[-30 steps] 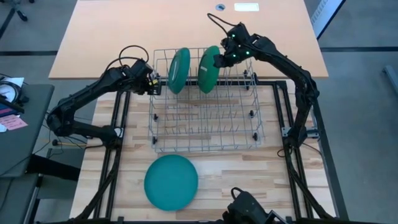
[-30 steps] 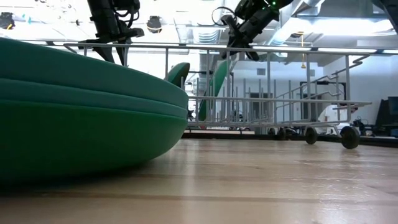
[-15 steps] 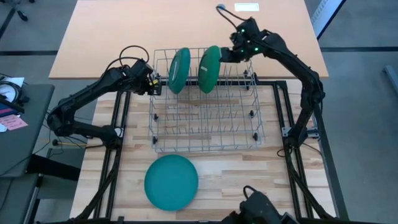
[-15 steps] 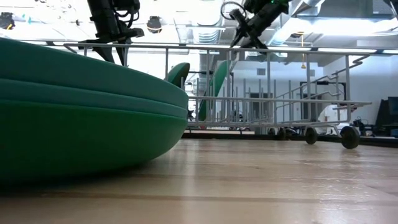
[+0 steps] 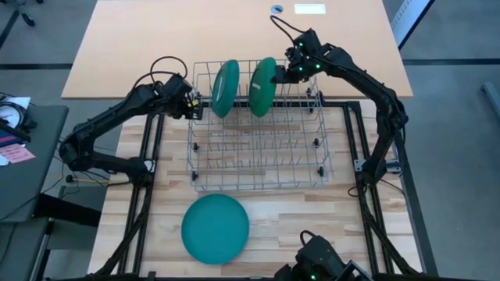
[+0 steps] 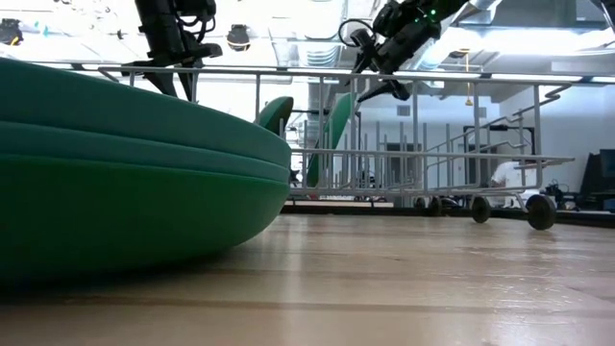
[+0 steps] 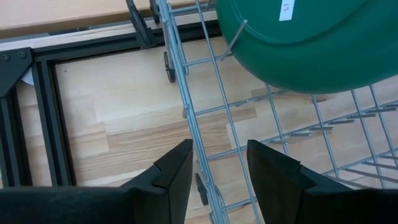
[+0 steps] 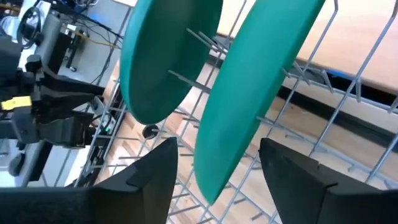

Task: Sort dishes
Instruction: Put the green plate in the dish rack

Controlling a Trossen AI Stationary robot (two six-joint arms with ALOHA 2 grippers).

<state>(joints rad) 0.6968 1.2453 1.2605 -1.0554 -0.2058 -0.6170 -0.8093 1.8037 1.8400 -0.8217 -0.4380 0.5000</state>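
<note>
Dishes: you have two upright in rack (image 5: 258, 133) | right gripper (image 5: 280, 76) fingers wide astride teal plate (image 5: 262, 86) | left gripper (image 5: 195, 104) fingers parted astride rack rim

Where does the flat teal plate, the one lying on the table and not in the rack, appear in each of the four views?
High view: flat plate lies on the table, near side of the rack.
Low view: it fills the left foreground, rack behind it.
Left wrist view: not in it.
Right wrist view: not in it.
Shared landmark: the rack, also in left wrist and right wrist views.
</note>
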